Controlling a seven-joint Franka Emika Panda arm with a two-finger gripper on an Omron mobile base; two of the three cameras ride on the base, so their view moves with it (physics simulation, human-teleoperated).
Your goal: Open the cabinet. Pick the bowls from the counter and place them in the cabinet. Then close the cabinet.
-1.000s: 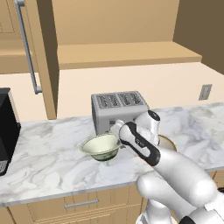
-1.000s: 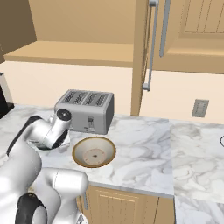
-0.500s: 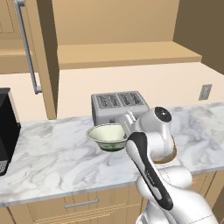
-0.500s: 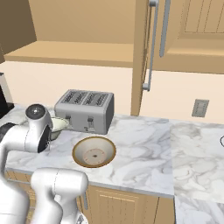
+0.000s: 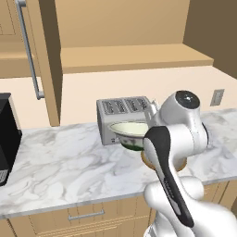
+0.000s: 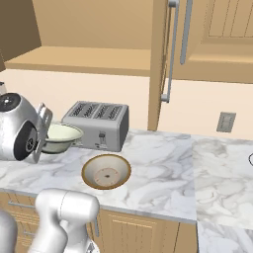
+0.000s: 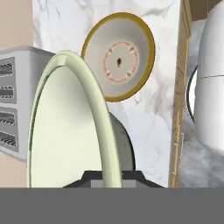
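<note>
Left base view gave us the arm folded back on itself over the counter [image 5: 60, 166], its forearm rising from the lower right and the wrist bent toward the left, level with the toaster [image 5: 121, 118]. We saw the gripper [image 7: 111, 177] pinching the rim of the cream bowl [image 5: 131, 133], which hung clear of the stone, upright, just in front of the toaster; in the hand view that rim ran straight up from between the finger tips. We found no brand, label or writing we could read. We saw the brown-rimmed bowl [image 6: 105, 171] lying on the counter, near of the toaster and just right of the held one. Farther up, the cabinet [image 6: 173, 59] stood with both doors swung open.
</note>
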